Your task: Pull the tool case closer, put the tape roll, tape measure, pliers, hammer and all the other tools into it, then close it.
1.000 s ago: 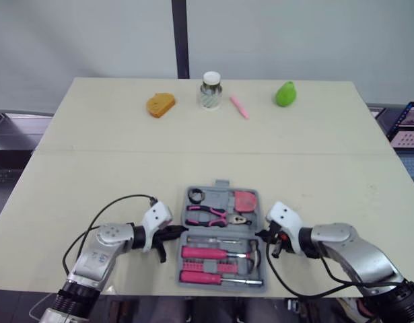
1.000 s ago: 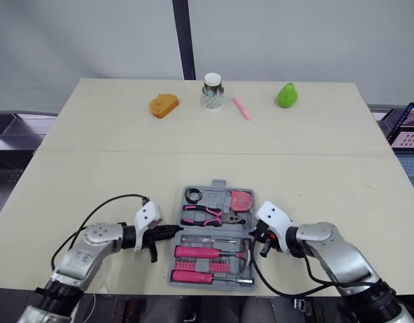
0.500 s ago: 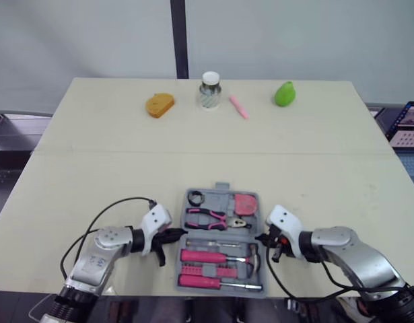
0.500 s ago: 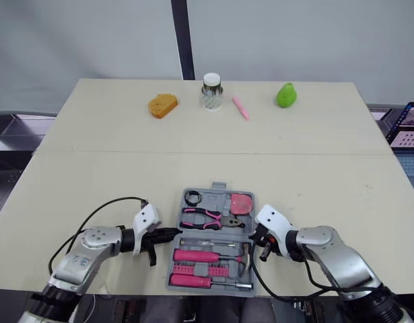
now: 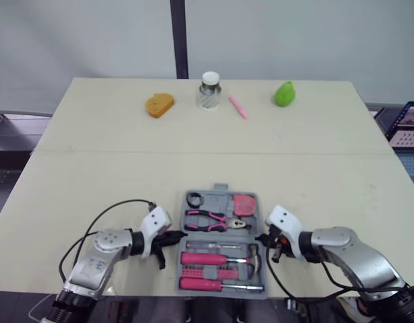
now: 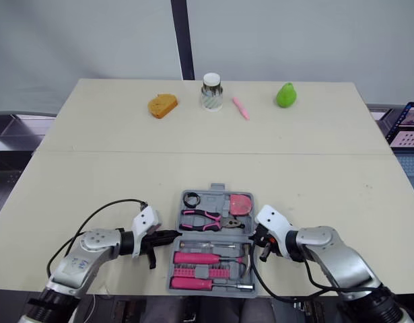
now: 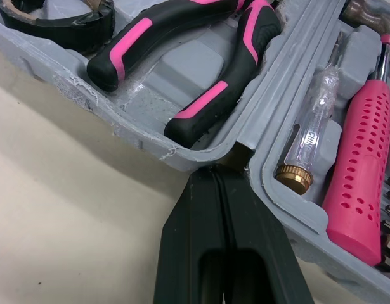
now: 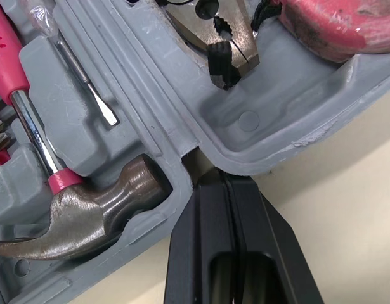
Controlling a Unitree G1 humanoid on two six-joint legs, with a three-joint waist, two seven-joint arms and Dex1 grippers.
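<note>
Open tool case [image 5: 221, 189] lies at the near edge of the worktop [image 5: 99, 168] between both arms, with tape roll [image 5: 195, 198], tape measure [image 5: 244, 203] and pliers [image 5: 208, 217] in its far half, hammer [image 8: 87, 215] and pink screwdriver [image 5: 203, 258] in the near half. Left tool [image 5: 174, 237] has fingers pressed together, tip touching the hinge notch on the case's left side; right tool [image 5: 264, 237] is likewise together at the right-side notch. Jar [image 5: 209, 90], green pear [image 5: 284, 93] and pink marker [image 5: 239, 106] sit well apart at the far edge
</note>
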